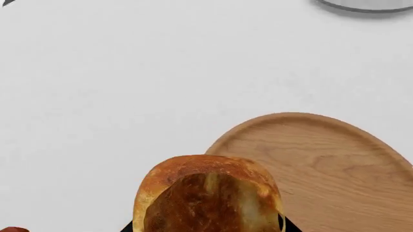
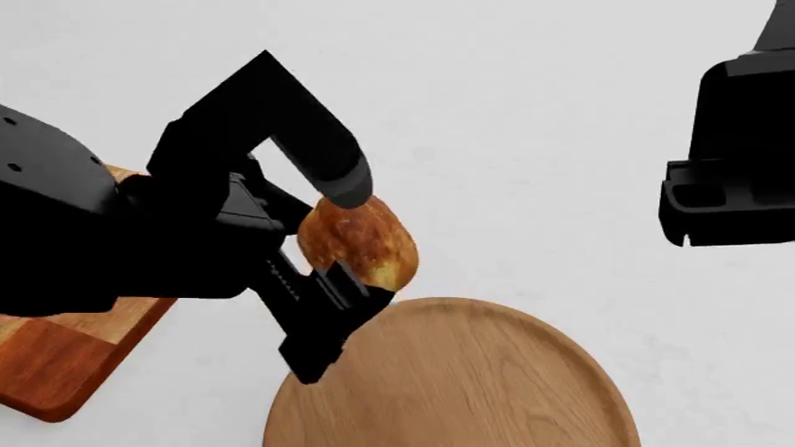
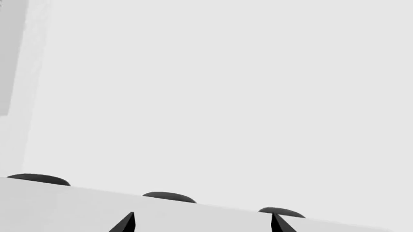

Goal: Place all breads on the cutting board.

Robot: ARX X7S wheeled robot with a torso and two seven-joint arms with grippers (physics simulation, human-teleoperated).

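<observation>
Golden-brown bread (image 2: 357,240), one visible (held by left claw (image 2: 343,244)); right claw's tips (image 3: 127,223) apart.

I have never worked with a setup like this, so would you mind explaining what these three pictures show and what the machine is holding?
This is a simulated two-armed robot, and each picture comes from one of its cameras. The head view looks down over both arms. There the left gripper has its two black fingers closed on a golden-brown bread roll, held above the white table near the edge of a round wooden plate. A corner of the checkered cutting board shows at the left, mostly hidden by the arm. The right gripper hangs at the right; I cannot tell whether it is open.

The left wrist view, from a camera beside that gripper, shows the same roll up close, the plate beside it, and a grey rim at the picture's edge.

The right wrist view shows mostly blank white surface and two dark fingertips.
</observation>
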